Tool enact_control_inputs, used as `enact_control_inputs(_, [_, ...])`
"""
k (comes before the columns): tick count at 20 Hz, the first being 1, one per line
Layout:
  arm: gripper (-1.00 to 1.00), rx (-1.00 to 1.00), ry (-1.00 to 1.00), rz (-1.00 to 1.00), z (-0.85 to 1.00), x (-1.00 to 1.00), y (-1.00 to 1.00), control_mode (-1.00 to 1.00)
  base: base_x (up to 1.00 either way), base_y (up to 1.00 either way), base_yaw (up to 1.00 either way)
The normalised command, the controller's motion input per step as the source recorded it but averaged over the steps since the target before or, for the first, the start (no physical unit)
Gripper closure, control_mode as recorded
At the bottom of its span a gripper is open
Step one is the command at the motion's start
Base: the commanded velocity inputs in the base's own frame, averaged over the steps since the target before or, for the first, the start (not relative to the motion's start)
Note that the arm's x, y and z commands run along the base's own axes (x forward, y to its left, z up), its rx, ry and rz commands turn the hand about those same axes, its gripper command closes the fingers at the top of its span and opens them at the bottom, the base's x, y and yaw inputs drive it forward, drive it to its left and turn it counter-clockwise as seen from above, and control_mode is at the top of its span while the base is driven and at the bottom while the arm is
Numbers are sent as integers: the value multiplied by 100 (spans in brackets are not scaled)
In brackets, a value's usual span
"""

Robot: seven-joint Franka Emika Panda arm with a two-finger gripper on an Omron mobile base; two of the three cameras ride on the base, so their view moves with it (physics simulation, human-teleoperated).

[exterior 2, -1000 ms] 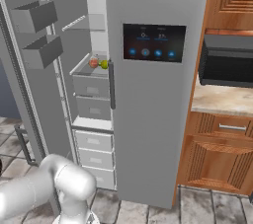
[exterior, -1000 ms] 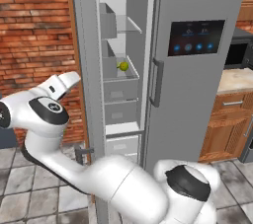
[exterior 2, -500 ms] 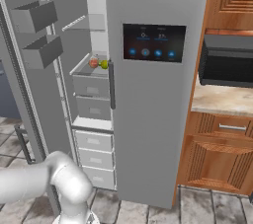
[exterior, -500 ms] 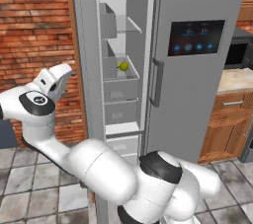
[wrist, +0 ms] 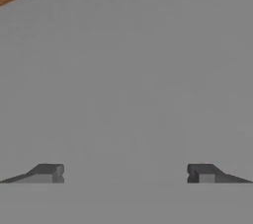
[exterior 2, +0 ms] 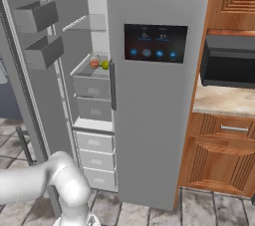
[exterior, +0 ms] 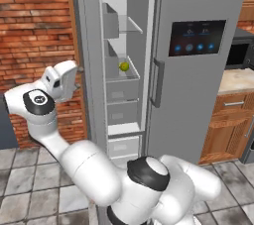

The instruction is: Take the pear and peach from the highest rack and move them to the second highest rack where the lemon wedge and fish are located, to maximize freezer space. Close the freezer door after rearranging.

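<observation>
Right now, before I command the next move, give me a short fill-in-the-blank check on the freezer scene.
1. The freezer door stands ____.
2. The gripper has its jaws ____, with nothing between them.
3. In the right base view, the red fruit sits beside a ____ fruit.
4. The wall left of the freezer is made of ____.

Missing words: open; open; yellow-green; brick

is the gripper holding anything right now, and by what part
Nothing is held. The gripper is open, its two fingertips wide apart with only a flat grey surface ahead of them and nothing between.
</observation>
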Motion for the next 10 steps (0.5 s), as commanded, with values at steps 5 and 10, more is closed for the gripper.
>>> enact_control_inputs(5, [-100, -9, 0, -7, 0, 1, -79, -100, 0, 0, 0])
enact_control_inputs(10, [-100, -9, -1, -4, 4, -1, -99, -100, 0, 0, 0])
